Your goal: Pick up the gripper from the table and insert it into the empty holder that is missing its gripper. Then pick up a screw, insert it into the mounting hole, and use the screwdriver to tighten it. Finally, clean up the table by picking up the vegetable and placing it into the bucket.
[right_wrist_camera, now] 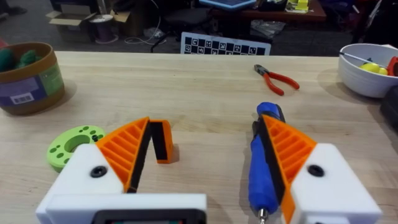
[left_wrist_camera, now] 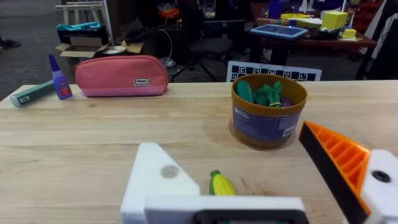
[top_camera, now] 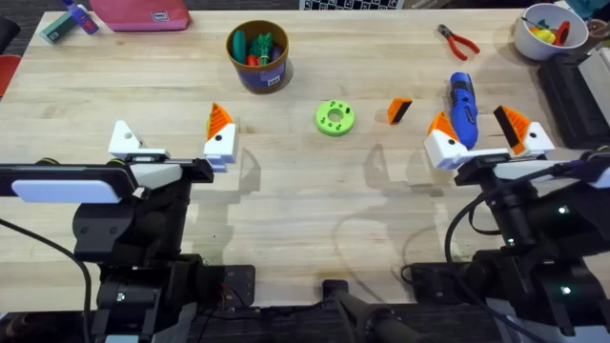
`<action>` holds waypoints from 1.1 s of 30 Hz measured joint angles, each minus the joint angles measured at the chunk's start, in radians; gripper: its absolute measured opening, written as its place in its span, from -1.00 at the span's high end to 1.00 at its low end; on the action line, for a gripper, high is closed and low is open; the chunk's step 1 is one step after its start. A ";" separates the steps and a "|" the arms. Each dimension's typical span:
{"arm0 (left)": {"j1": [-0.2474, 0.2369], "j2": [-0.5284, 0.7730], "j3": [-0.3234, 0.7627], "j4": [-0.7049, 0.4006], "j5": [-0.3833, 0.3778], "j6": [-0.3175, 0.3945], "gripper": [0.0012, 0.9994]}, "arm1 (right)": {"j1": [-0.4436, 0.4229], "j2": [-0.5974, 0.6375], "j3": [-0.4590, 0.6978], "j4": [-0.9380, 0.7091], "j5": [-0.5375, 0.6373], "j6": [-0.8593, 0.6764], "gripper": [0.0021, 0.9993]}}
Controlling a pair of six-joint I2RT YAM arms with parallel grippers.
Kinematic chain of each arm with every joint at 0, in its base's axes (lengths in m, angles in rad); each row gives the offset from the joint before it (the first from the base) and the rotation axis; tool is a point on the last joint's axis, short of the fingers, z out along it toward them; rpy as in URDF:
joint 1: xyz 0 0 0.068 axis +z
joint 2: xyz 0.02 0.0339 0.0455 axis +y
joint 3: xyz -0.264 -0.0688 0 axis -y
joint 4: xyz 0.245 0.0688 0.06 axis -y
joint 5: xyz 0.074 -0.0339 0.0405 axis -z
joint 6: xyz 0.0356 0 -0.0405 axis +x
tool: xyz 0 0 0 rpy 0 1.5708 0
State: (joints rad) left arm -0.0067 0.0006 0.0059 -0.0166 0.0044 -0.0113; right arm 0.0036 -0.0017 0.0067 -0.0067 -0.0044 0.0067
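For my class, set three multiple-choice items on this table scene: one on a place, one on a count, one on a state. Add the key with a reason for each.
1. Where does the loose gripper lie?
A. between the green disc and the screwdriver
B. in the bucket
C. on the pink pouch

2. How many of the left gripper's jaws carry an orange finger?
A. none
B. one
C. two

3. What state is the holder in?
A. empty
B. fitted with an orange finger
C. lying in the white bowl

Key:
1 A, it lies on the table between those two.
2 B, one jaw is orange-topped and the other is plain white.
3 A, the white block has nothing mounted on it.
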 joint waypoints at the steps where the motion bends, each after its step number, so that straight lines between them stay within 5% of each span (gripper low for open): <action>1: 0.000 0.000 0.000 0.000 0.000 0.000 -0.97 | 0.000 0.000 0.000 0.000 0.000 0.000 -0.99; 16: 0.000 0.000 0.029 0.031 -0.002 0.000 -0.97 | 0.000 0.002 0.032 0.107 -0.012 0.016 -0.99; 23: 0.000 0.097 0.319 -0.254 -0.049 -0.018 -0.97 | 0.000 0.069 0.290 -0.108 -0.013 0.016 -0.99; 33: 0.000 0.641 0.822 -0.764 -0.077 -0.036 -0.97 | 0.000 0.533 0.726 -0.567 -0.016 0.016 -0.99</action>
State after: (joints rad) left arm -0.0067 0.6417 0.8277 -0.7806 -0.0727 -0.0476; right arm 0.0036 0.5316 0.7323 -0.5739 -0.0204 0.0225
